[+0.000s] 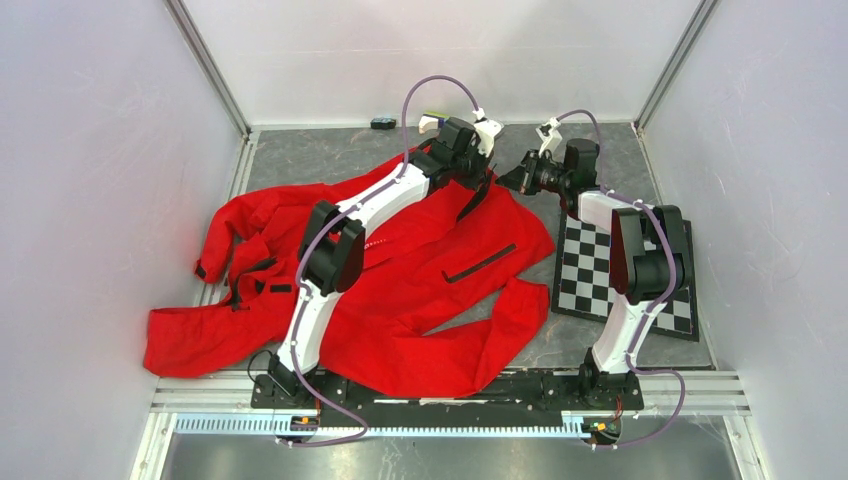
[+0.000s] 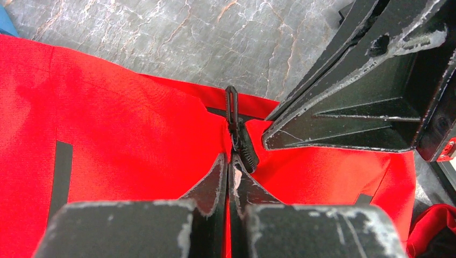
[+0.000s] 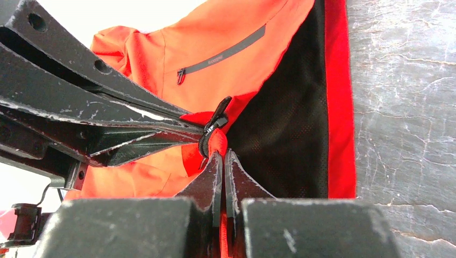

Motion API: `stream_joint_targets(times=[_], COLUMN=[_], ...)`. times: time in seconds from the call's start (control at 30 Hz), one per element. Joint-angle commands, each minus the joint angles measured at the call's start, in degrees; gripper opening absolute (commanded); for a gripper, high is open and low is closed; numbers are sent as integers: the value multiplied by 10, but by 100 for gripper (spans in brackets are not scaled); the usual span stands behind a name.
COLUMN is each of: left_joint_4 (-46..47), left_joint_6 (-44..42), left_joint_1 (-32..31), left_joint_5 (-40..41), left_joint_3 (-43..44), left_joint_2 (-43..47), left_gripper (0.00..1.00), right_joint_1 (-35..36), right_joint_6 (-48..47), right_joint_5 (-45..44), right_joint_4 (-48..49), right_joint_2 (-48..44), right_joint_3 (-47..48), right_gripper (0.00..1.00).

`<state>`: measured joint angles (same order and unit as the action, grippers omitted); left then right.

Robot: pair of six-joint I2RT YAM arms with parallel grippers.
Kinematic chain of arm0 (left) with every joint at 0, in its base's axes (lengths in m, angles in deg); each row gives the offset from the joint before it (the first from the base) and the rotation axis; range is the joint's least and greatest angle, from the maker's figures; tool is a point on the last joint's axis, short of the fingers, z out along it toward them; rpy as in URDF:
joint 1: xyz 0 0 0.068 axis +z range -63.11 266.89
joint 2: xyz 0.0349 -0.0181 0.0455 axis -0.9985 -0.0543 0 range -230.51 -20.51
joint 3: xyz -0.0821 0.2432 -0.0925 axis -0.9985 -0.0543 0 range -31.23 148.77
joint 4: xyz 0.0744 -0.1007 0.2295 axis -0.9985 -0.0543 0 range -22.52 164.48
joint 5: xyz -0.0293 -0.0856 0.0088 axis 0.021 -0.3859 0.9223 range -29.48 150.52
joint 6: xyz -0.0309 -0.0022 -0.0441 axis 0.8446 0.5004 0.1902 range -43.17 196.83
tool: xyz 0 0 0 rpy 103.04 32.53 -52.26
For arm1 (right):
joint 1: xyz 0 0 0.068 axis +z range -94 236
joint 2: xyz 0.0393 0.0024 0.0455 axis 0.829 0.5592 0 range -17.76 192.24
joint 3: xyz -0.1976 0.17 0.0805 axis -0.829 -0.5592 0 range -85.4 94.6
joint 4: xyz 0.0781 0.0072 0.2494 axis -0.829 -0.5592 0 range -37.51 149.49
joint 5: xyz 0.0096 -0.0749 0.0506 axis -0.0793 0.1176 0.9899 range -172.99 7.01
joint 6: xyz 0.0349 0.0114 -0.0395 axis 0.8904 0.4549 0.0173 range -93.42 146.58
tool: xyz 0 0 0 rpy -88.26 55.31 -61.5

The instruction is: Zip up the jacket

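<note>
the jacket [image 1: 430, 300] lies spread across the grey marbled table [image 2: 161, 32], sleeves flung out to the left and the near side. both arms reach over it to the far edge where the zip begins.

the left gripper [image 2: 232, 158] is pinched down to a sliver on red cloth just beneath the zipper slider [image 2: 244, 148]. the thin pull tab [image 2: 232, 105] stands free above it. the right gripper [image 3: 222, 157] is likewise squeezed nearly closed, with a fold of red fabric caught between its tips, just beside the slider. so we've got both claws nipping jacket, right next to each other.

how will it handle? we judge it light, thin and floppy, a smooth woven shell that creases and drags rather than holding shape. tug one spot and the whole panel will likely slide over that stone-look top. the black mesh lining [image 3: 285, 123] is open-textured and could snag. the slider and tab are the only stiff bits, small and dark, metal or plastic we can't say.

best hold, in our view: one claw anchors the cloth below the slider, and the other takes the tab or slider and keeps the track taut. the flat black pocket strip [image 3: 226, 51] is no handle. whether the two rows of teeth are mated, we cannot tell.
</note>
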<state>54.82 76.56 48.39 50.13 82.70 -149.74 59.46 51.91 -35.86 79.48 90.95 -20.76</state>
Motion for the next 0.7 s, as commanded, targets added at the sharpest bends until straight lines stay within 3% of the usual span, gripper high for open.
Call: stream_joint_targets(times=[0.0,0.3,0.67], left_joint_4=[4,12,-7], left_joint_6=[-24,-24,-3], left_joint_1=[-8,-8,-7], left_joint_5=[-1,0,-40], left_joint_3=[-7,-20,5], left_joint_2=[29,39,21], left_gripper=[2,2,2], right_joint_1=[-9,-22,-25], right_joint_6=[38,48,121], right_joint_5=[-8,-57,-58], right_joint_4=[69,48,145], right_joint_2=[10,11,24], right_joint_3=[15,12,-2], right_gripper=[1,0,0])
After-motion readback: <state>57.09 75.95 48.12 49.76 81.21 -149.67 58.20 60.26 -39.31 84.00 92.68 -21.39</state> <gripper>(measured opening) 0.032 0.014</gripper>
